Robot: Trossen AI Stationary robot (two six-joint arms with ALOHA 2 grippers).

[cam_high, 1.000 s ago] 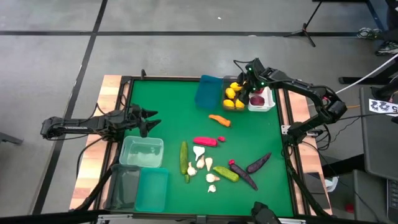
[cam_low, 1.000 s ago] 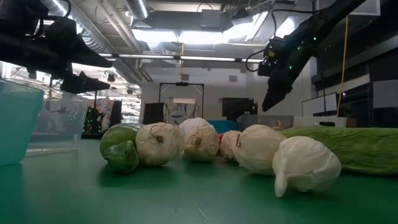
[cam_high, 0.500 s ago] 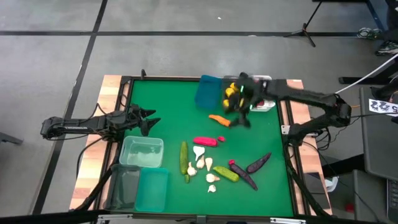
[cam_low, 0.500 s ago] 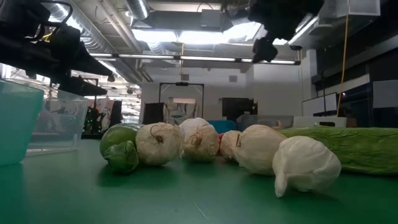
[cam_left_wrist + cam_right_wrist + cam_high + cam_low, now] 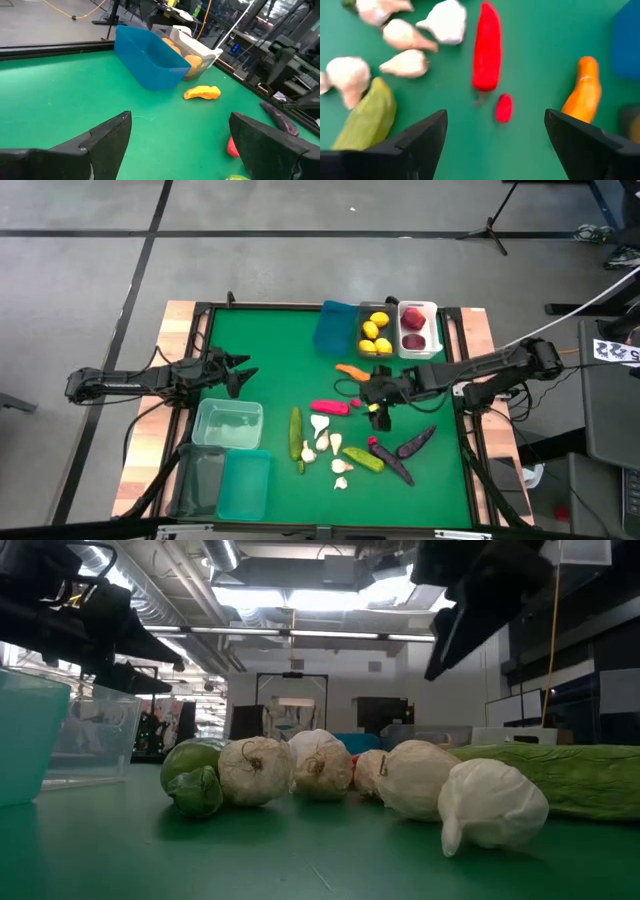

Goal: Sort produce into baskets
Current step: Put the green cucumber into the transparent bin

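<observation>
My right gripper (image 5: 370, 395) is open and empty above the table's middle, between the orange carrot (image 5: 352, 371) and the pink-red pepper (image 5: 330, 407). Its wrist view shows the pepper (image 5: 486, 47), a small red piece (image 5: 504, 107) and the carrot (image 5: 585, 90) lying on the green mat ahead of the open fingers. My left gripper (image 5: 240, 370) is open and empty at the table's left. White garlic (image 5: 326, 445), green cucumbers (image 5: 296, 435) and purple eggplants (image 5: 414, 442) lie toward the near edge. Lemons (image 5: 374, 332) sit in a clear bin, apples (image 5: 412, 328) in the white bin.
The blue bin (image 5: 335, 328) stands at the far edge, left of the lemon bin. The pale clear bin (image 5: 228, 423), the dark clear bin (image 5: 198, 480) and the teal bin (image 5: 246, 485) stand at the near left. The pink-red pepper lies on the mat (image 5: 270, 350) between the two grippers.
My right gripper has swung from above the white bin at the far right toward the table's near and left, and now hangs over the mat beside the carrot and pepper. Its fingers stay open. The produce has kept still.
</observation>
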